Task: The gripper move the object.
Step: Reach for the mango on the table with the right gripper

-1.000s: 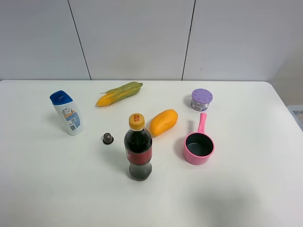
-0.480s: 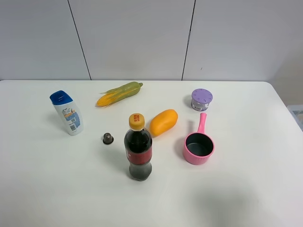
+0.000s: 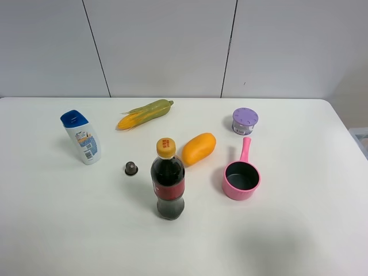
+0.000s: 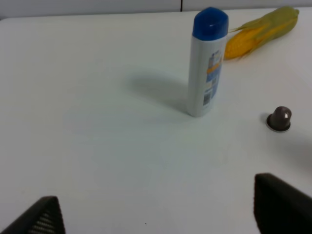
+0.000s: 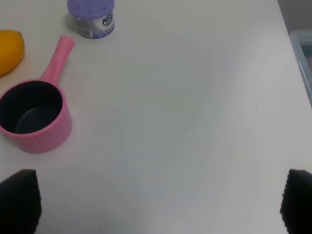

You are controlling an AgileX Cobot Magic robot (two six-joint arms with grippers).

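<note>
The orange-yellow mango [image 3: 199, 148] lies on the white table near its middle, between the cola bottle and the pink pot; its tip shows in the right wrist view [image 5: 9, 50]. Neither arm shows in the exterior high view. My left gripper [image 4: 158, 214] is open and empty, its two black fingertips [image 4: 282, 207] wide apart above bare table. My right gripper [image 5: 158, 207] is open and empty too, its fingertips [image 5: 19, 202] far apart, off to the side of the pot.
A cola bottle [image 3: 168, 179] stands in front of the mango. A pink pot [image 3: 241, 178], a purple-lidded can [image 3: 245, 121], a corn cob [image 3: 145, 114], a white shampoo bottle [image 3: 81, 137] and a small dark cap [image 3: 131, 168] are around it.
</note>
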